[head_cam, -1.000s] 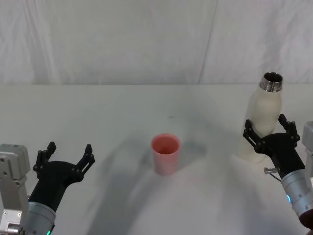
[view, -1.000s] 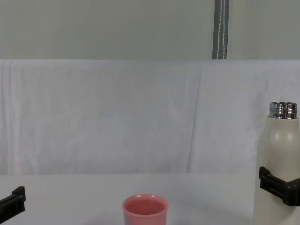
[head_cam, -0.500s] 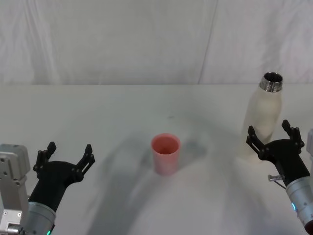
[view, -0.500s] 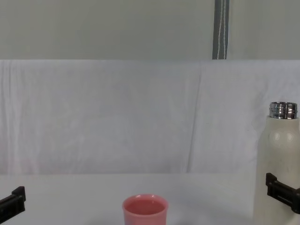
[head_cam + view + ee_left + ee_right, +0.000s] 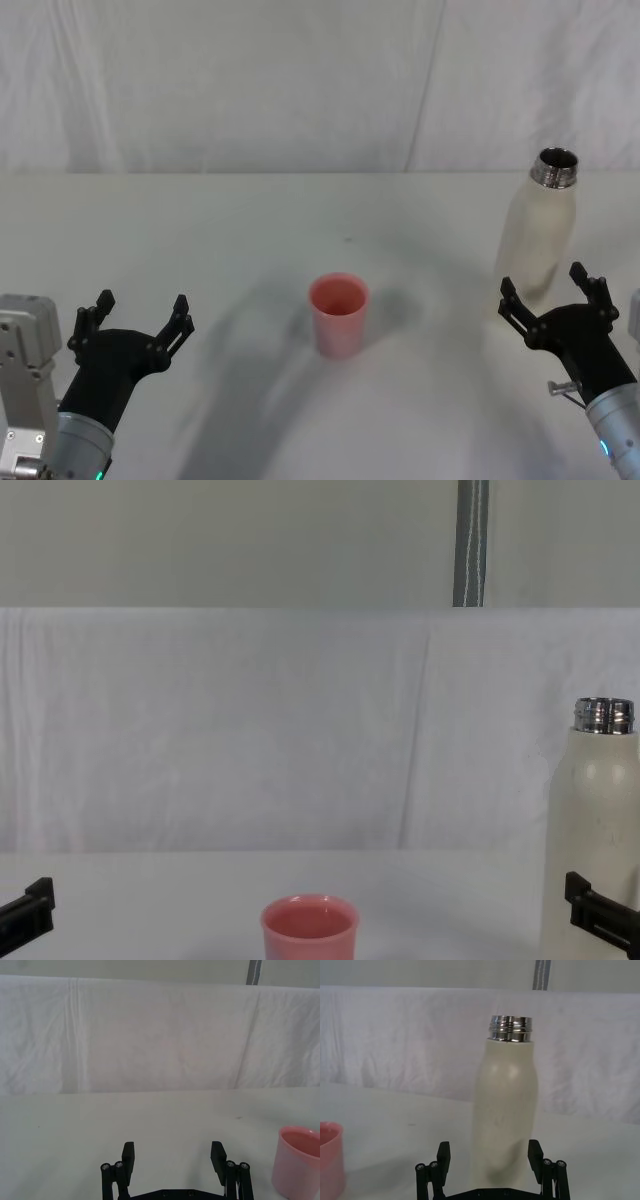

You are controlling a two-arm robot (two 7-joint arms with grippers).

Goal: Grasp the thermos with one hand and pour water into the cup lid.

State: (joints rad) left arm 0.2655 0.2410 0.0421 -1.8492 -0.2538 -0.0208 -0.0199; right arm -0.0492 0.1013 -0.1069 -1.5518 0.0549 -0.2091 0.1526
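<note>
White table [image 5: 200, 220], creased backdrop [image 5: 250, 80], perhaps cloth.

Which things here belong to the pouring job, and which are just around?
Job:
thermos, upright, uncapped
cup lid, mid-table
right gripper, open, just short of the thermos

Not in use:
left gripper, open, parked
white backdrop cloth

Bare table [image 5: 250, 220] between cup lid [image 5: 338, 315] and thermos [image 5: 535, 240]

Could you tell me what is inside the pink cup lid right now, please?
The cup lid stands upright on the table. Its pink inner wall and rim show from above; whether it holds water cannot be told, and the chest view also sees its rim and part of its inside.
</note>
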